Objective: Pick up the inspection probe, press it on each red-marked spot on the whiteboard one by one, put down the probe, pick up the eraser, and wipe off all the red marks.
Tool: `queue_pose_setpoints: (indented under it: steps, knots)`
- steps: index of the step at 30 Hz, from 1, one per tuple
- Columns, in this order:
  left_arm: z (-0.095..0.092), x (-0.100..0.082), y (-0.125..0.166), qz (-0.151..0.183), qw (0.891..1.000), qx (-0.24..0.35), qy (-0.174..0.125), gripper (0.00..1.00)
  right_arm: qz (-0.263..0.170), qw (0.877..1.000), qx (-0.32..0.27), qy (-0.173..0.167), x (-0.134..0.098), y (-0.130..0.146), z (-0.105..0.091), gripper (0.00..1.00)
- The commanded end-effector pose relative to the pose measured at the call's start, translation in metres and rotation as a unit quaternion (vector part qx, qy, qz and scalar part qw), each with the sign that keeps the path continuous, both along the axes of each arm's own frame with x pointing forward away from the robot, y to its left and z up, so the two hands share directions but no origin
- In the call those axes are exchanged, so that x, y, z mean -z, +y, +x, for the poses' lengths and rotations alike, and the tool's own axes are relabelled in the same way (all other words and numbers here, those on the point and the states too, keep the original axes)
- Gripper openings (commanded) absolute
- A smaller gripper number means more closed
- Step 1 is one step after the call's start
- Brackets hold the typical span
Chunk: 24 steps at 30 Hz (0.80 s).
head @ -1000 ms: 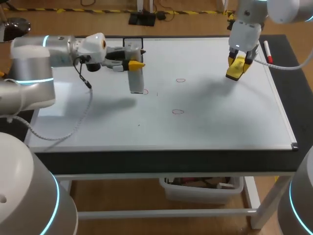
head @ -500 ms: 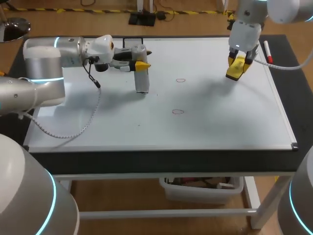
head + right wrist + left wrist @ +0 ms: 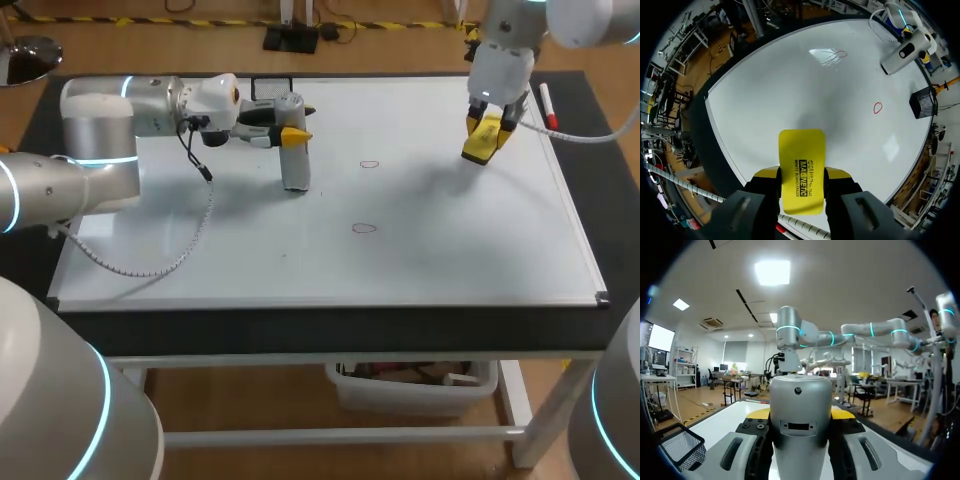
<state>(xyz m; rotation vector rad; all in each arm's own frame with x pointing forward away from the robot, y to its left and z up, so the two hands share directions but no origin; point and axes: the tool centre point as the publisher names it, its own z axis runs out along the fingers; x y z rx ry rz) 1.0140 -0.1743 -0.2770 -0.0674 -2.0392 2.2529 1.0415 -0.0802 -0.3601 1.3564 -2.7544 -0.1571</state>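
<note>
Probing seems in hand: the left pincer, clenched on the inspection probe, stands it on the whiteboard's far part, just left of the middle; next, lift toward the nearest red mark (right pincer grips the eraser).

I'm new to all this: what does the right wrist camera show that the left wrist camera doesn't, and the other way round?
Only the right wrist view shows the yellow eraser gripped in the right end effector, plus red marks on the whiteboard. Only the left wrist view shows, close up, the left end effector clamping the grey probe from both sides. Both show the probe, the whiteboard and the black mesh basket.
</note>
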Motion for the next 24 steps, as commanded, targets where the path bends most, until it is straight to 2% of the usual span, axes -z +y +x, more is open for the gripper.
queue_pose_setpoints:
  steps: [1, 24]
  knots:
    - [0.0036, 0.0032, 0.0003, -0.002, 1.0, 0.007, -0.001, 0.0, -0.001, 1.0, -0.001, 0.0, -0.0009, -0.0008, 0.0001, 0.0]
    - [-0.0008, 0.0029, -0.0022, 0.006, 1.0, 0.016, -0.007, 0.0, -0.001, 1.0, -0.001, 0.0, -0.0009, -0.0008, 0.0001, 0.0]
